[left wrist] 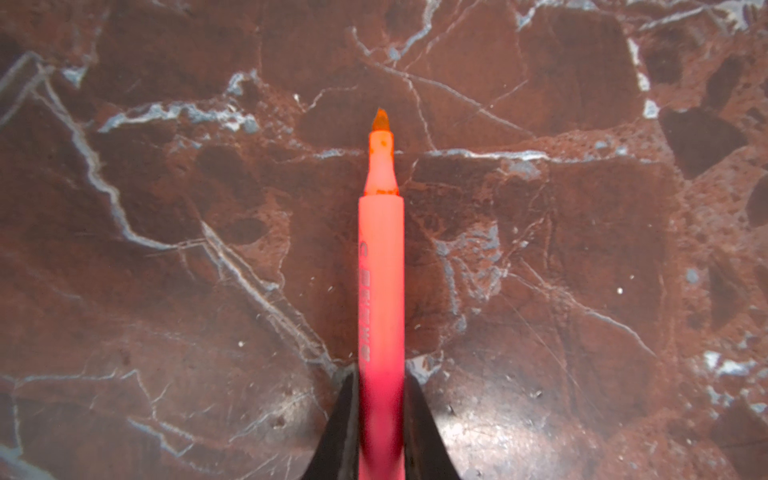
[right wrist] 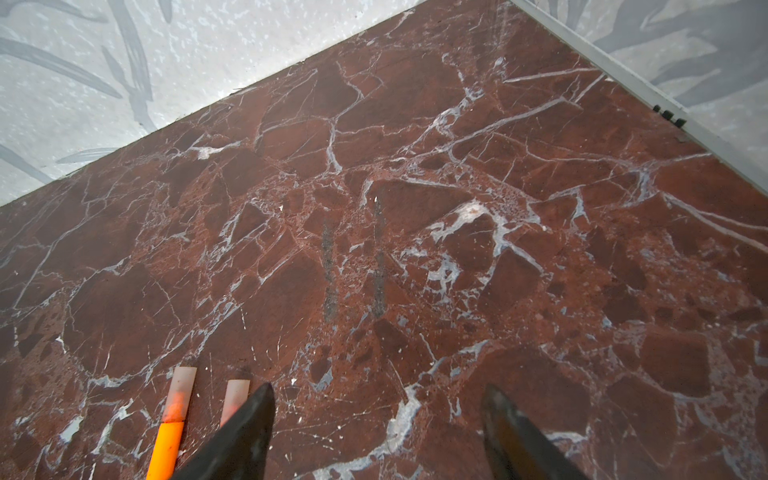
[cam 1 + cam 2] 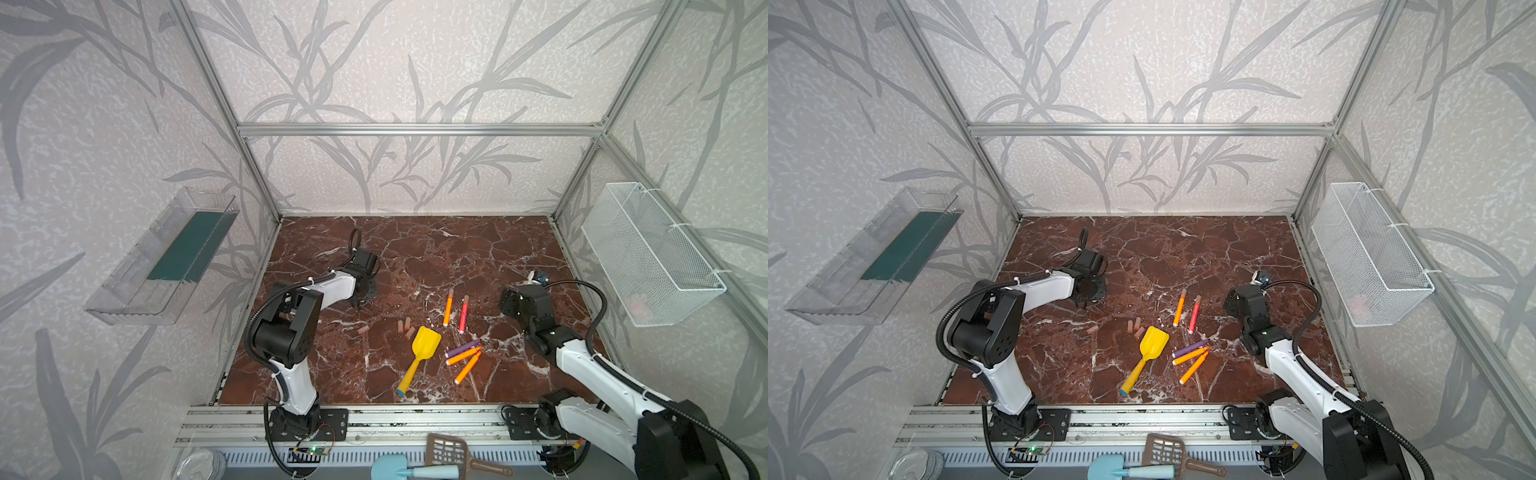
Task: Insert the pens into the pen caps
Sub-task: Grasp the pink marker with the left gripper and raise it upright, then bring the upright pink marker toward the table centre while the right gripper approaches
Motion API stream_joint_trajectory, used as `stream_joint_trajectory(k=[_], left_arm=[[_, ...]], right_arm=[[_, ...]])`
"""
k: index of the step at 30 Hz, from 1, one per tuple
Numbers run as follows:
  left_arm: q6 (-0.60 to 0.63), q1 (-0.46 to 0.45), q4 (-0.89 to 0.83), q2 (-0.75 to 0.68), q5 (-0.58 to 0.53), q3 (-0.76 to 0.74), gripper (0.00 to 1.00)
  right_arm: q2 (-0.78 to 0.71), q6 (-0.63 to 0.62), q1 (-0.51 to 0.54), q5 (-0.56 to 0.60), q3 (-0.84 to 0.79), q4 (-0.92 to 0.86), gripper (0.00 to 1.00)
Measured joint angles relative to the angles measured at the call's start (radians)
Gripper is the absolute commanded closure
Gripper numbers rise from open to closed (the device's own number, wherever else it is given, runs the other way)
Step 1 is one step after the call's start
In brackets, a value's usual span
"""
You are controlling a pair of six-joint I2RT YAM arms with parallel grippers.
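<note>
Pinched narrow in the left jaws: a pinkish-red pen point(image 1: 381, 270), taken by its rear end and pointing away from the wrist, presumably to leave the bare tip free for pushing into a cap. Positioned over the left side of the surface point(image 3: 415, 249), apart from everything else (hidden under the wrist from above; lifted or lying on the marble, cannot tell).

On the right, jaws wide and empty, hanging near an orange pen point(image 3: 448, 307) and a red-pink pen point(image 3: 464, 313), side by side, each already wearing its cap at the far end; probably parked there as the finished pair.

Nearer the front, three bare pens in a loose fan: a purple pen point(image 3: 462, 349) and two orange pens point(image 3: 463, 356), just beside the blade of a yellow toy shovel point(image 3: 423, 343).

Left of the shovel, loose caps: a cluster of three point(image 3: 406, 326), plus a single cap point(image 3: 363, 329) closer to the left arm, likely the handiest target. Four caps for four bare pens, so roughly a third done by this count.

The surface itself: red-brown marble pattern veined in white, glossy, probably slick enough to let small cylinders roll.

Around it: aluminium frame, pale wallpaper with grey leaves, a clear plastic bin point(image 3: 166, 257) on the left wall, a white wire basket point(image 3: 648, 253) on the right wall
</note>
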Motion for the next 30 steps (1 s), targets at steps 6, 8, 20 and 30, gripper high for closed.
stream_joint_trajectory(k=[6,8,20,30], left_arm=[[0.000,-0.007,-0.004,0.000,-0.017,0.002,0.92],[0.000,-0.012,-0.008,-0.018,-0.010,-0.013,0.93],[-0.016,-0.317,-0.075,-0.433,-0.061,-0.069,0.99],[-0.019,-0.629,0.032,-0.520,-0.035,-0.153,1.00]], right_arm=[[0.000,0.000,-0.002,-0.010,0.000,0.000,0.24],[-0.003,0.012,-0.003,-0.023,0.000,-0.010,0.24],[-0.266,0.155,0.067,-0.330,-0.060,0.015,0.22],[-0.291,0.321,0.182,-0.488,-0.202,0.243,0.22]])
